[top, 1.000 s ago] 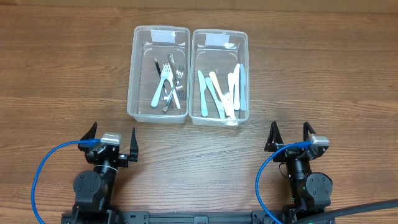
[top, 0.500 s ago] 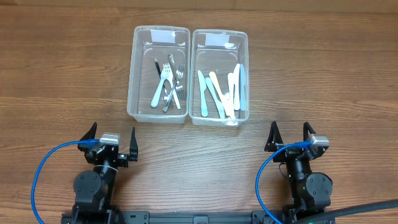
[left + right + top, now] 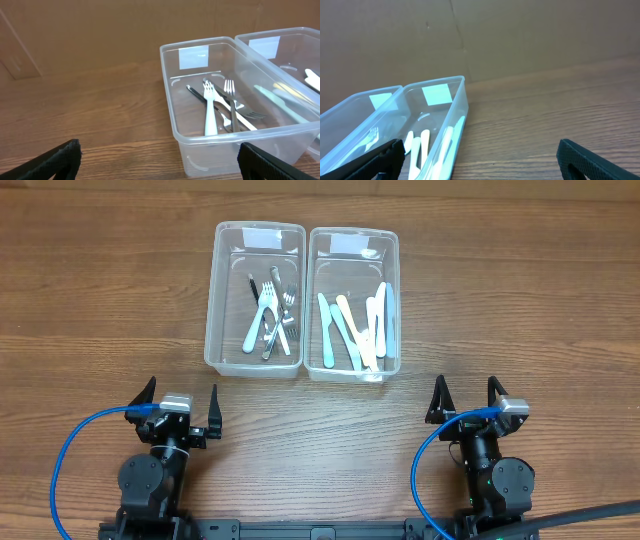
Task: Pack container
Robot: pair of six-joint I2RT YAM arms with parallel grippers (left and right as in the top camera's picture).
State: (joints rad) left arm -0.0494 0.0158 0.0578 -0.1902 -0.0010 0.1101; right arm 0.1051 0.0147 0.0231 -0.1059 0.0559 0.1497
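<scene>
— Two clear bins from above, is that right?
— Yes. The fork bin point(image 3: 213, 300) and the knife bin point(image 3: 396, 290) stand side by side on the far half of the wooden worktop point(image 3: 100, 300), their long walls just beside each other. The forks point(image 3: 270, 320) lie in a loose heap in one. The pale knives point(image 3: 358, 328) lie roughly lengthwise in the other.
— And the arms?
— The left pincer point(image 3: 181, 402) and the right pincer point(image 3: 465, 400) sit at the near edge, well apart from both bins, and each is spread wide. A blue cable point(image 3: 75, 445) loops out from the left arm.
— What does the left wrist camera give?
— Its black fingers point(image 3: 45, 162) show only in the bottom corners, far apart, with wood between them. The fork bin point(image 3: 168, 100) is ahead, right of centre. White plastic and metal forks point(image 3: 210, 107) lie on its floor, and the knife bin point(image 3: 300, 31) runs off the right border.
— And the right wrist camera?
— Much the same: its fingers point(image 3: 600, 160) are in the bottom corners, spread. The knife bin point(image 3: 461, 102) lies ahead to the left with knives point(image 3: 422, 145) inside, and the fork bin point(image 3: 350, 107) is beyond it at the left border.
</scene>
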